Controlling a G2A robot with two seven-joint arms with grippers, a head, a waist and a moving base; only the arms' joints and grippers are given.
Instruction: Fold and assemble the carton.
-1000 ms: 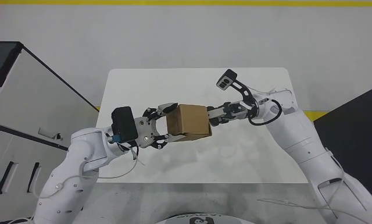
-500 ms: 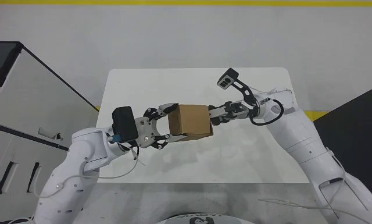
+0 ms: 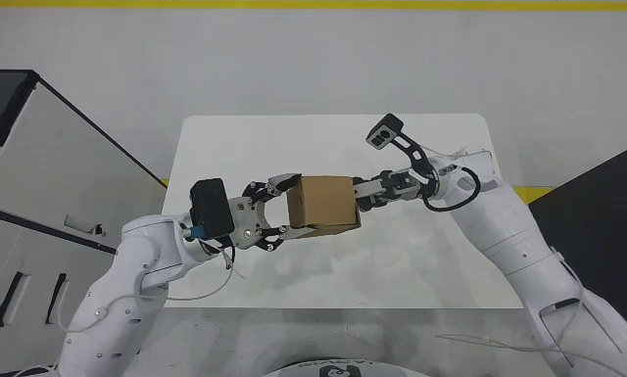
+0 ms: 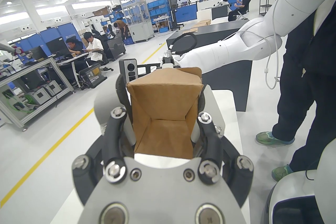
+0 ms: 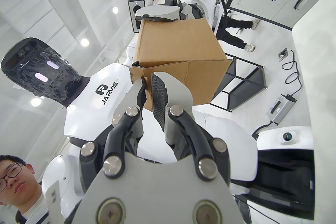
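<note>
A brown cardboard carton (image 3: 325, 203) hangs in the air above the middle of the white table (image 3: 441, 269), held between both arms. My left gripper (image 3: 287, 211) holds the carton's left end, one finger against each side wall (image 4: 162, 93); an inner flap (image 4: 168, 138) lies folded between the fingers. My right gripper (image 3: 357, 198) meets the carton from the right. In the right wrist view the carton (image 5: 181, 43) is tilted, and the right gripper (image 5: 148, 89) is shut on a thin flap edge at its near corner.
The table's right and front parts lie bare beneath the arms. A light grey cabinet with black edging (image 3: 59, 162) stands off the table's left edge, and a dark surface (image 3: 593, 206) lies beyond its right edge.
The carton and both grippers have shifted very slightly to the right; both grips are unchanged.
</note>
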